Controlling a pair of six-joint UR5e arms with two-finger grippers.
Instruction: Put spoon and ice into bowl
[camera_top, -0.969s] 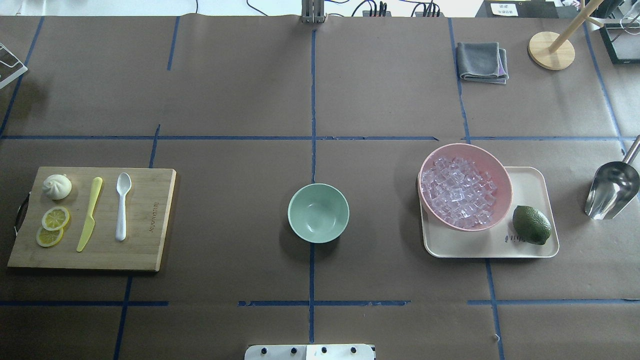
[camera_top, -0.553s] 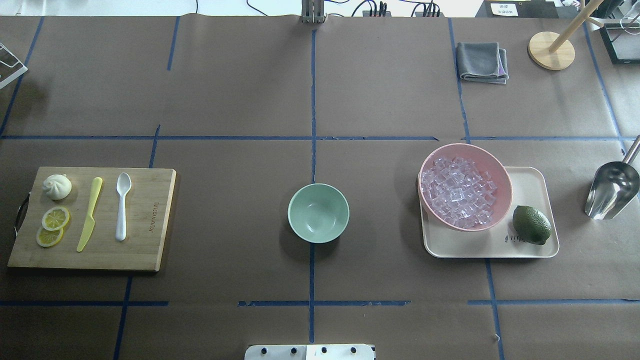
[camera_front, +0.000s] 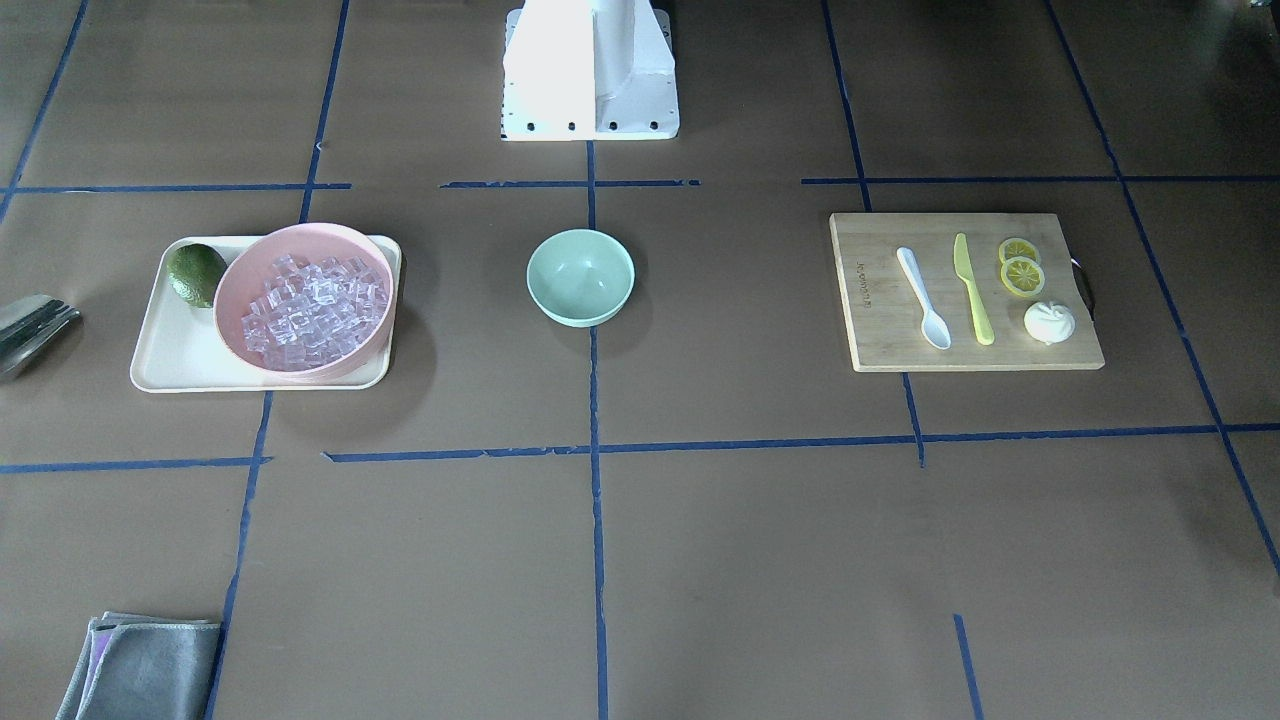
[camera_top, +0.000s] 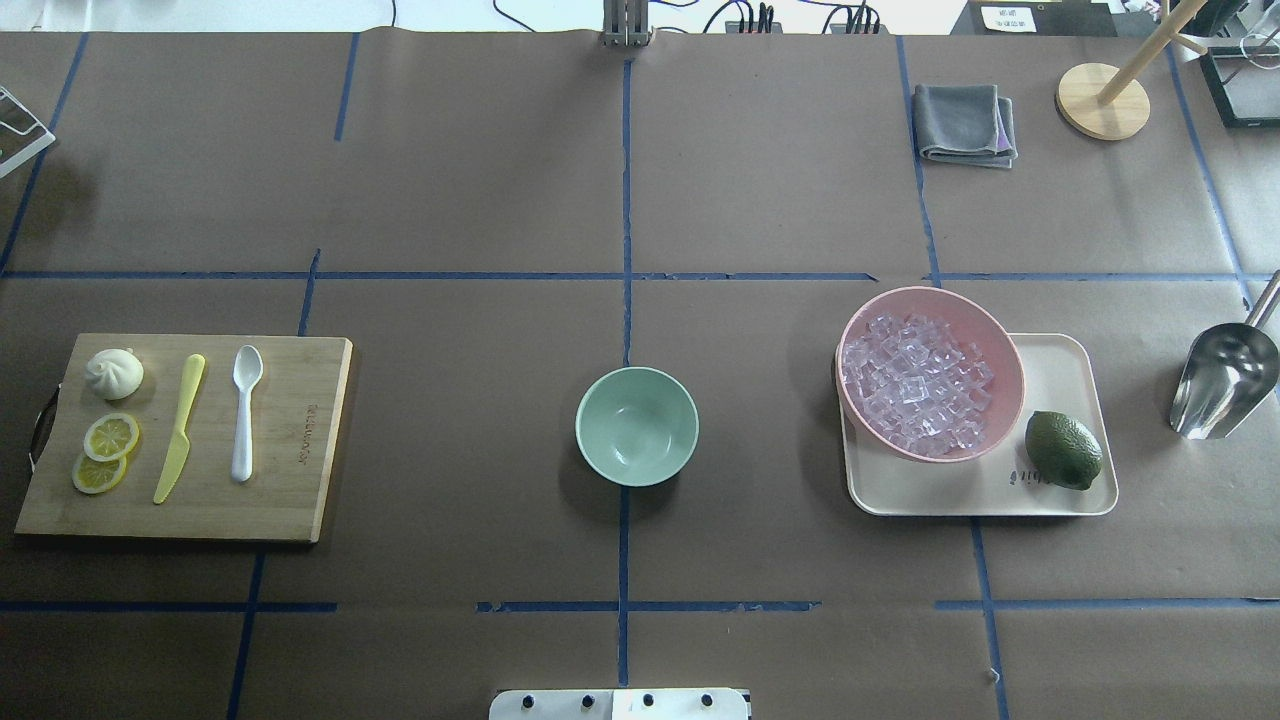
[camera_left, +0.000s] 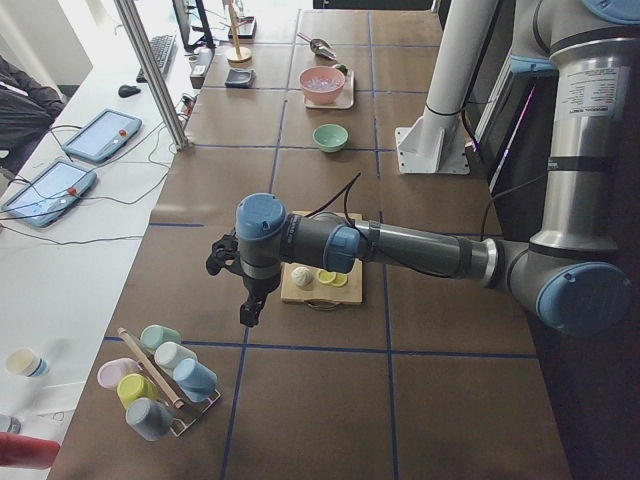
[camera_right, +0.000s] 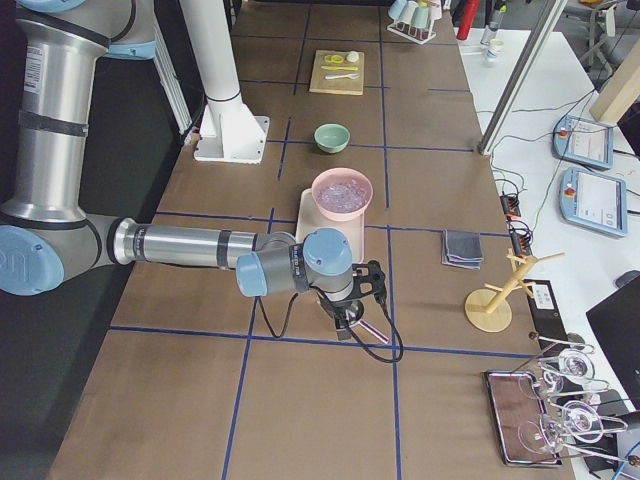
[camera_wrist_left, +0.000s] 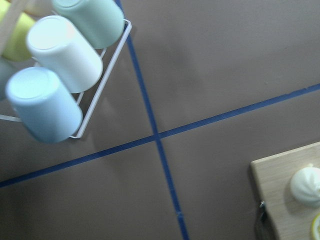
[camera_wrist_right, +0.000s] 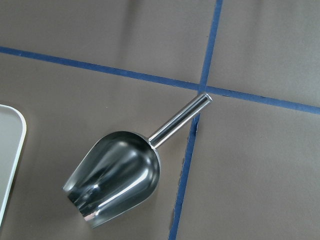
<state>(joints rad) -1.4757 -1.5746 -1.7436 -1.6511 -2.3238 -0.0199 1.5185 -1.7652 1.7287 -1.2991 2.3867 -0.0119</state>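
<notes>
The white spoon lies on a wooden cutting board at the left, beside a yellow-green knife. The empty mint-green bowl stands at the table's middle. The ice, several clear cubes, fills a pink bowl on a cream tray. My left gripper hangs over the table just beyond the board's outer end, seen only in the exterior left view. My right gripper hangs over a metal scoop, seen only in the exterior right view. Both are open.
A bun and lemon slices share the board. A lime sits on the tray. The scoop lies right of the tray. A grey cloth and a wooden stand are far right. A cup rack stands past the board.
</notes>
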